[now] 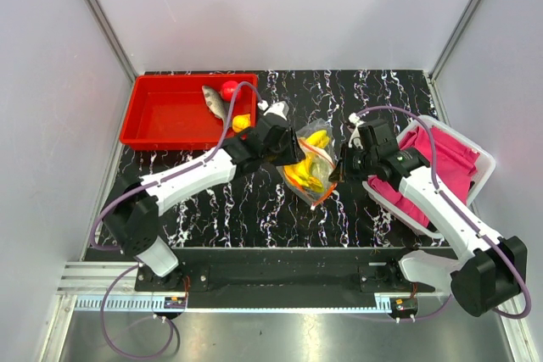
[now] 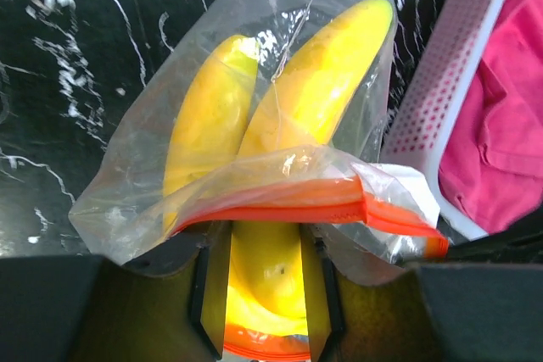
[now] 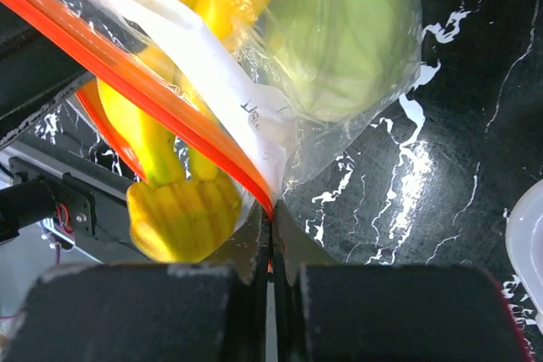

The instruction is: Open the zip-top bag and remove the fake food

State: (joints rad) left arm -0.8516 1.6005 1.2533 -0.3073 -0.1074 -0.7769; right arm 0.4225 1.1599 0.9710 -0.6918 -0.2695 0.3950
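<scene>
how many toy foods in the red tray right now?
3, clustered in the red tray's far right corner: red fruit, grey fish, yellow-orange fruit. A cable crosses there; another could be hidden.

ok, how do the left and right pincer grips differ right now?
Left pincer is spread around the yellow banana bunch; right pincer is nearly closed, pinching the zip-top bag at its orange zip strip. Left grips food, right grips only plastic. Both work at the bag's mouth.
</scene>
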